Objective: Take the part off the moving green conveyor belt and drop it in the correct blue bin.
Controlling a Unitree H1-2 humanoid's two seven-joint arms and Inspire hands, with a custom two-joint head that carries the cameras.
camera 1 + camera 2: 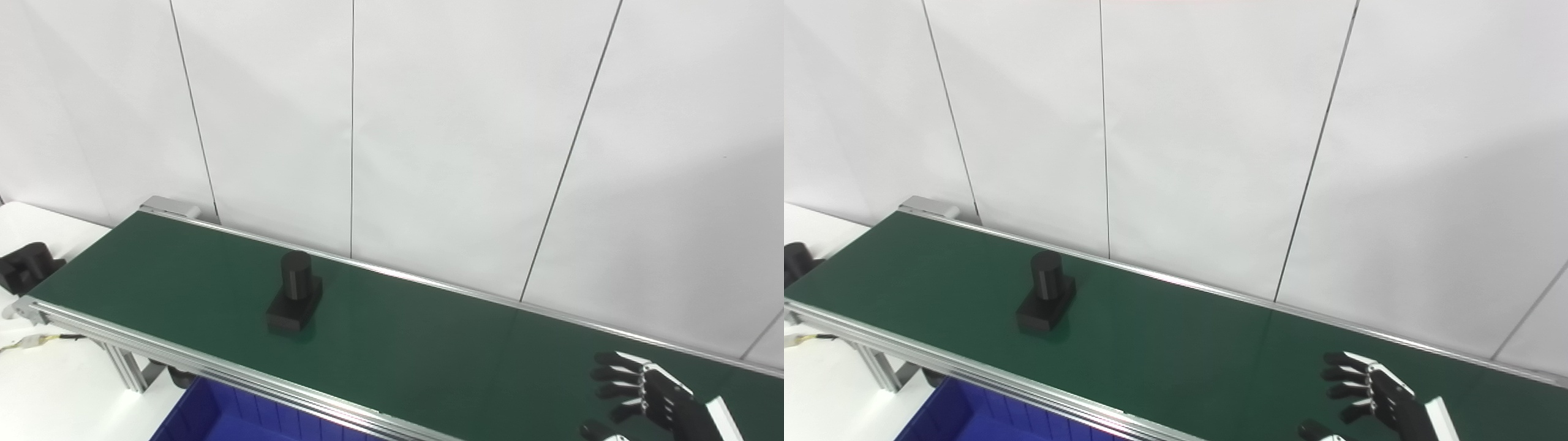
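Standing upright on the green conveyor belt, black part, round post on flat base; right hand well apart, fingers spread, empty

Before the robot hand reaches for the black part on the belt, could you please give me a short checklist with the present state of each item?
1. Black part standing upright on the green belt: ok.
2. Right robot hand open and holding nothing: ok.
3. Belt surface bare between the right robot hand and the part: ok.
4. Right robot hand close enough to grasp: not ok, it is far along the belt from the part.
5. Blue bin visible below the belt's near edge: ok; whether it is the correct bin: cannot tell.
6. Left robot hand's position: cannot tell, out of view.
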